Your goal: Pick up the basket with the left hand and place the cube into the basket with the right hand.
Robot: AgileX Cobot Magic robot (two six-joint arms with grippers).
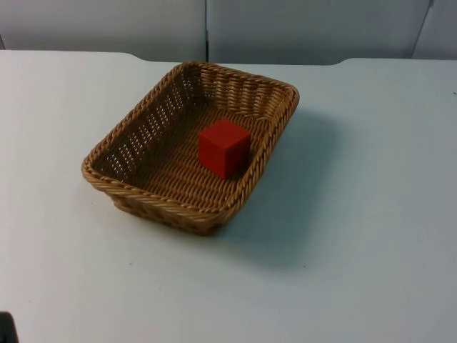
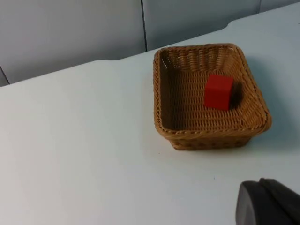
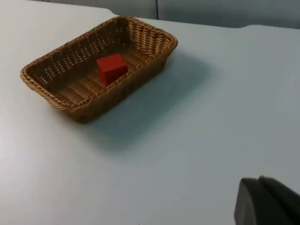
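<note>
A brown wicker basket [image 1: 128, 139] rests flat on the white table near its middle. Inside it a red cube [image 1: 224, 147] sits on the woven floor, close to the right wall. The left wrist view takes in the basket [image 2: 164, 101] and the cube [image 2: 218, 91] from a distance, with a black part of my left gripper [image 2: 268, 204] well short of them. Seen from the right wrist, the basket [image 3: 44, 91] and cube [image 3: 111, 68] lie far off, and my right gripper [image 3: 267, 202] hangs back over bare table. Neither gripper touches anything.
The grey partition wall [image 1: 214, 28] closes the table's far edge just behind the basket. Bare white table top [image 1: 371, 214] spreads on all sides of the basket. A small black object [image 1: 6, 329] pokes in at the near left edge.
</note>
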